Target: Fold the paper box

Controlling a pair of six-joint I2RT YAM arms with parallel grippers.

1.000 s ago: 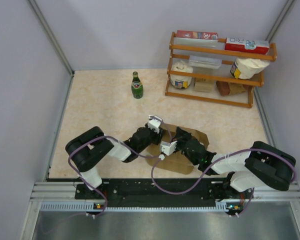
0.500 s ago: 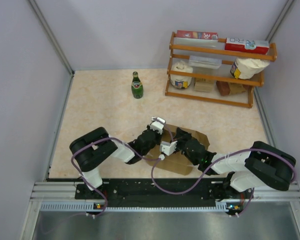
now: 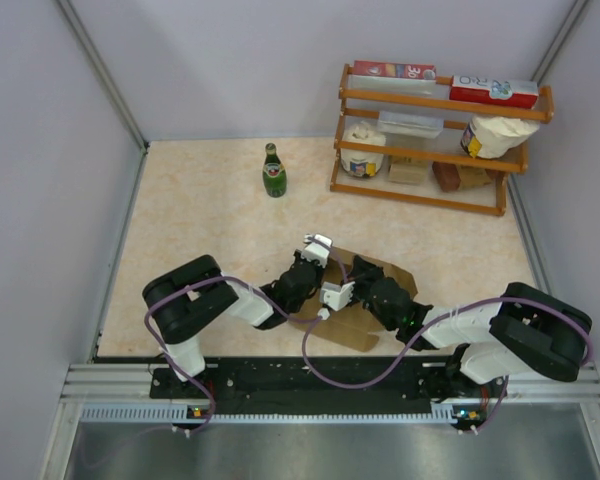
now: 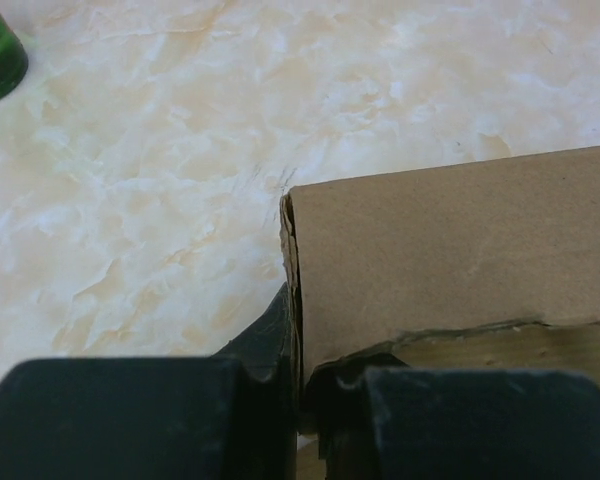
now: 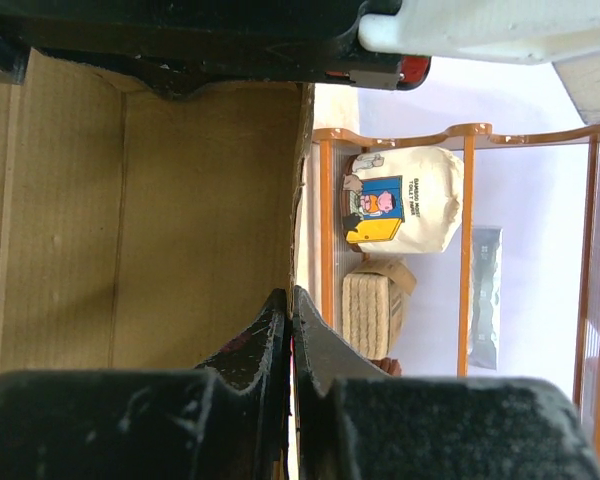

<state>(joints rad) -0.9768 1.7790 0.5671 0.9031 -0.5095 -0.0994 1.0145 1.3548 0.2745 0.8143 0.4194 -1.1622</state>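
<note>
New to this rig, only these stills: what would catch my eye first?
The brown paper box sits front centre, with the left gripper and right gripper each pinching a cardboard wall. Farther back stand a green bottle and, far right, a stocked wooden shelf.

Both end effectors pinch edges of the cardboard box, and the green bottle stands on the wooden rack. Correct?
Not quite. The bottle stands on the table, left of the rack, not on it; the top view shows that. The left end effector and the right end effector do pinch edges of the box.
</note>
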